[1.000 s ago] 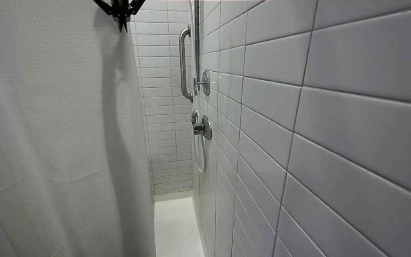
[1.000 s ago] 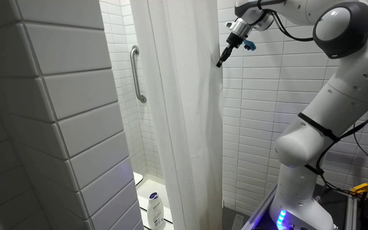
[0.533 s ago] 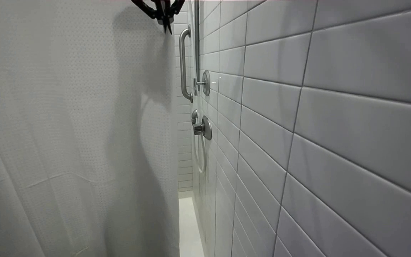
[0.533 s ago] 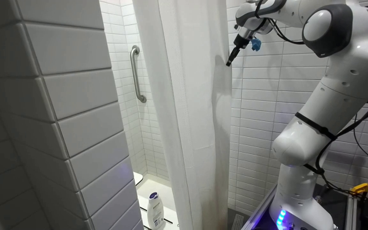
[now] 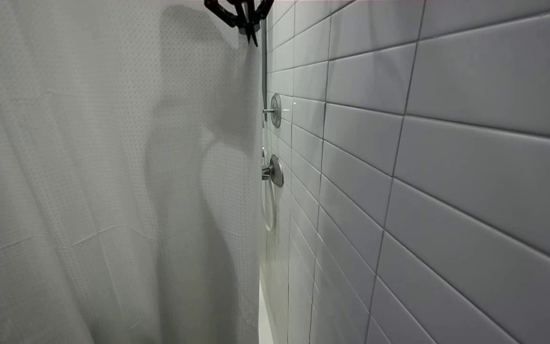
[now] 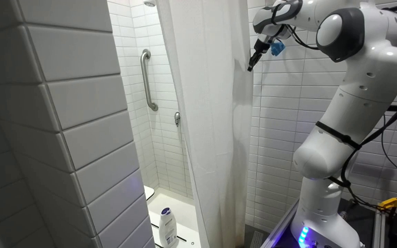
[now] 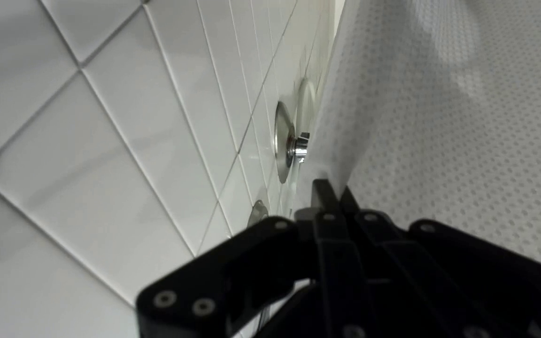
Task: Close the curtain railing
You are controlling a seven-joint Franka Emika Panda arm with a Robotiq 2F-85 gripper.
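Now the black two-finger pincer [image 7: 335,188], clamped on the white translucent fabric shower curtain [image 5: 112,167], has drawn the gripped edge nearer the white tiled wall [image 5: 361,143] beside the pincer; closure appears nearly complete there.

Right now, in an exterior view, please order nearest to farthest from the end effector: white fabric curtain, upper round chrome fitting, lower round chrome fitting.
1. White curtain: held by the end effector.
2. Upper fitting: below, on the white tiled wall.
3. Lower fitting: same wall, farther down.
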